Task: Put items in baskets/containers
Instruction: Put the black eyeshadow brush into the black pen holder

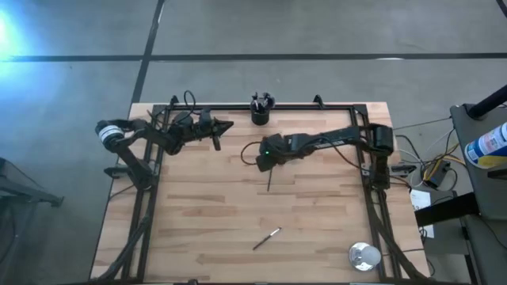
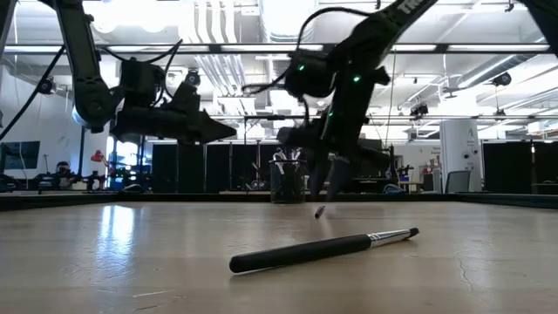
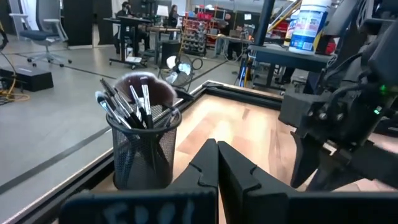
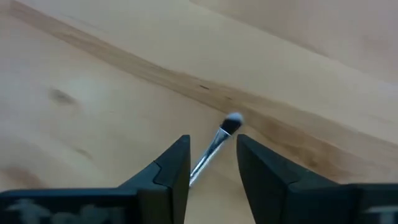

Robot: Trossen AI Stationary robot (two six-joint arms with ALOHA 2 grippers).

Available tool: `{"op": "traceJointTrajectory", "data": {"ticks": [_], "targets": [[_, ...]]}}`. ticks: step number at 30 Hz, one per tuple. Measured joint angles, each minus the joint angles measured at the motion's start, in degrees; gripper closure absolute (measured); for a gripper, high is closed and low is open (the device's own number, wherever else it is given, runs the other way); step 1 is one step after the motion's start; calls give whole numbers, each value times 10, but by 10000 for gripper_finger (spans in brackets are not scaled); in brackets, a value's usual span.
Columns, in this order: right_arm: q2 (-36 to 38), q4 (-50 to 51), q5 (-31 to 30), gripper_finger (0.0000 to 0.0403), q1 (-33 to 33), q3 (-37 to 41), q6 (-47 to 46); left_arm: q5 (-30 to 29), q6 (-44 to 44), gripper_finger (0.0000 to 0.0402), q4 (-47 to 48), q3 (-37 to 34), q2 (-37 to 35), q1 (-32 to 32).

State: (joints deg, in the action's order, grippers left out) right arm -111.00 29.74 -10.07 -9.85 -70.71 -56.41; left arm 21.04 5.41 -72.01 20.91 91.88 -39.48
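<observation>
The black mesh cup (image 1: 260, 113) stands near the table's far edge, with several brushes standing in it; it also shows in the left wrist view (image 3: 144, 152) and the low view (image 2: 287, 180). My right gripper (image 1: 264, 161) (image 4: 212, 163) is open and low over the table's middle. Its fingers stand on either side of a thin brush (image 4: 219, 140) (image 1: 269, 182) that seems to lie on the wood. A second dark brush with a silver ferrule (image 1: 267, 237) (image 2: 323, 248) lies flat nearer the near edge. My left gripper (image 1: 224, 125) (image 3: 217, 163) is shut and empty, hovering left of the cup.
A round silver disc (image 1: 364, 255) lies at the table's near right corner. A dark frame rail (image 1: 317, 106) runs along the far edge behind the cup. Bare wood lies between the two loose brushes and toward the left edge.
</observation>
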Motion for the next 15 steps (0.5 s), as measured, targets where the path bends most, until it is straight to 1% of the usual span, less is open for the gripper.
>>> {"op": "traceJointTrajectory", "data": {"ticks": [3,7,12,15], "targets": [[-31,38,-3,280,-2,-32,-12,0,-5,401,0,-4,0,0],[-60,55,-4,286,-6,-63,-19,1,-6,401,0,-5,0,0],[-77,55,-13,300,-9,-80,1,1,-7,401,0,-5,0,0],[-79,48,-23,317,-9,-80,12,1,-7,401,0,-5,0,0]]}}
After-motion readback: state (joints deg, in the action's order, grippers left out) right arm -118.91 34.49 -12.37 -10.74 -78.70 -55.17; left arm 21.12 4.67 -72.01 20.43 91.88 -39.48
